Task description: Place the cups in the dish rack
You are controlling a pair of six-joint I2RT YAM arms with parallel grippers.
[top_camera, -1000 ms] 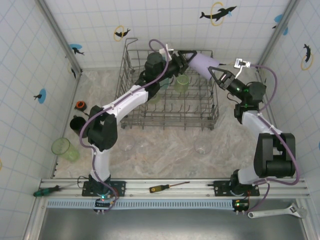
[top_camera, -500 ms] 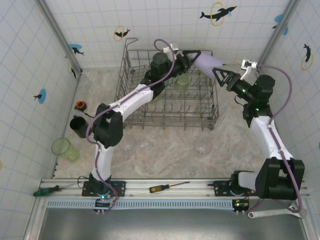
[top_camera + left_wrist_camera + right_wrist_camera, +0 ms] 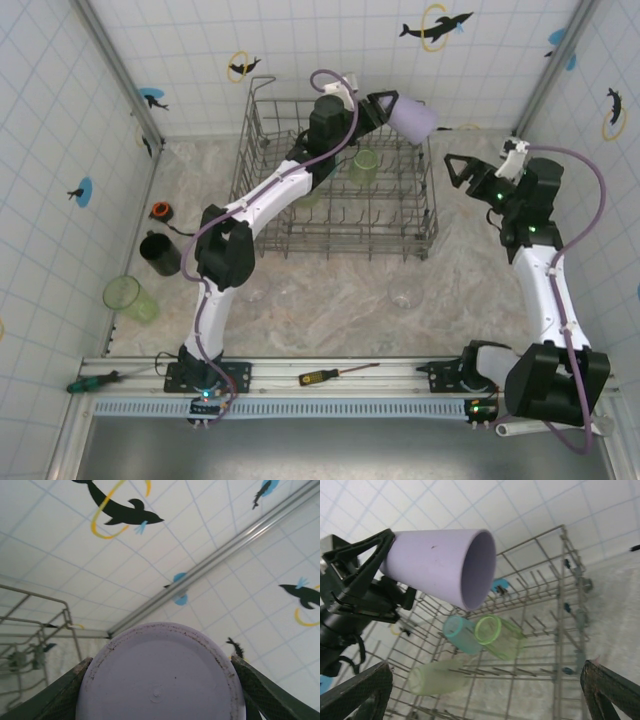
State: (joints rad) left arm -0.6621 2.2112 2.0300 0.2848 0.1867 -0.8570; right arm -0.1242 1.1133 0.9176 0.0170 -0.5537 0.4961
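The lavender cup (image 3: 414, 118) sits clamped in the left gripper (image 3: 393, 109) above the dish rack (image 3: 262, 130), well apart from the right gripper (image 3: 455, 170) (jaws wide, empty), with a marbled table (image 3: 330, 300) below and tiled walls (image 3: 330, 45) around.

Bright, even light in all 3 views; shadows on the table (image 3: 330, 300) are soft and weak. The lavender cup (image 3: 160, 675) near the left wrist camera looks sharp.
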